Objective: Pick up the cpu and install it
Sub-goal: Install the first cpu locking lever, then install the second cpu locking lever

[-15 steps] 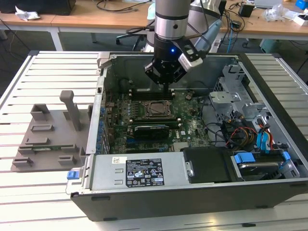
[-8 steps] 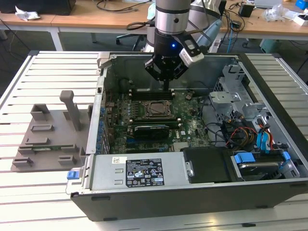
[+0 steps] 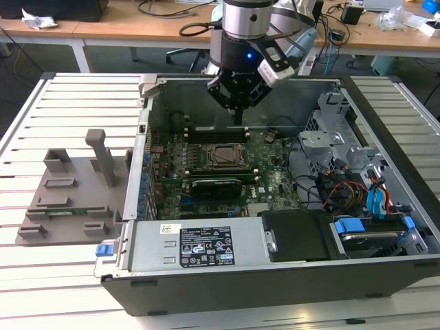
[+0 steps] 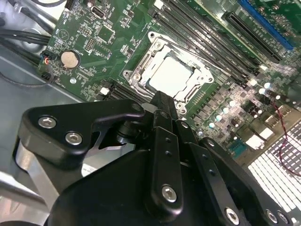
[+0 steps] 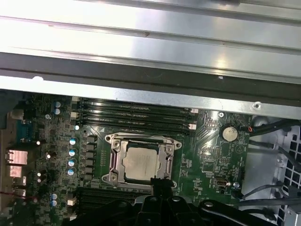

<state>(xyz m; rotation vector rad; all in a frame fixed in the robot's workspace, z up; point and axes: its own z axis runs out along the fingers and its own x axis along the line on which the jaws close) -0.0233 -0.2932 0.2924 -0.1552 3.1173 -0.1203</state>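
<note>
The cpu (image 3: 223, 157), a flat square chip with a dull silver top, lies inside the socket frame (image 3: 210, 148) on the green motherboard in the open computer case. Both wrist views show the cpu (image 4: 170, 75) (image 5: 140, 163) seated within the metal socket frame (image 4: 139, 78) (image 5: 114, 160). My gripper (image 3: 237, 119) hangs over the board just behind the socket in the exterior view. Its fingers are pressed together into one narrow tip (image 4: 164, 101) (image 5: 160, 182) near the socket's edge, with nothing between them.
A grey plastic tray (image 3: 69, 199) lies on the slatted table at the exterior view's left. The case wall (image 3: 144, 137), memory slots (image 5: 134, 115), a coin battery (image 4: 69, 58), the drive cage (image 3: 330, 124) and loose cables (image 3: 344, 189) surround the socket.
</note>
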